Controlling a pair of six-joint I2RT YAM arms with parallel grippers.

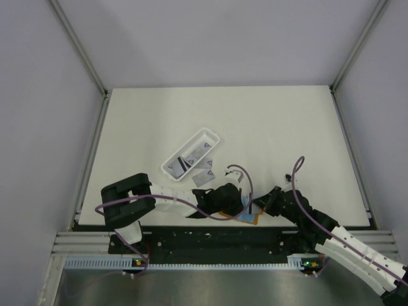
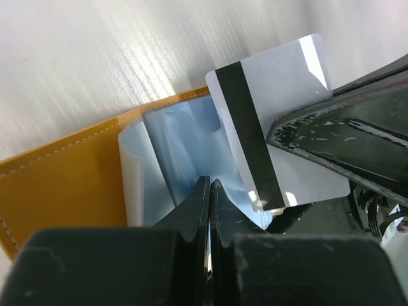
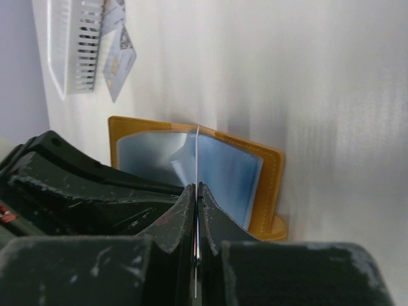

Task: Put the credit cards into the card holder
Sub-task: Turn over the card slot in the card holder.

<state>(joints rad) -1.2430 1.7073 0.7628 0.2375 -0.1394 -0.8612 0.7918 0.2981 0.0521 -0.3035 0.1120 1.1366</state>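
Insertion stage of card loading. The card holder (image 2: 64,185) lies open on the table (image 1: 255,121) at its near edge, between the two arms, orange cover down and pale blue sleeves (image 2: 185,146) facing up. The left hand (image 2: 209,191) has its jaws closed to a slit on what appears to be the edge of one sleeve leaf, probably to lift that leaf and keep a pocket mouth gaping. The right hand (image 3: 196,190), jaws narrow, pinches a white card with a black stripe (image 2: 280,115) by one end, leaving the other end free to lead. In the right wrist view this card stands edge-on over the holder's fold, so a short forward slide should carry it into the pocket; the left wrist view shows its lower corner beside the raised leaf, though whether it is inside cannot be told. Further cards (image 3: 120,60) wait beside and in the white tray (image 3: 67,57), well apart, so the task is judged unfinished.
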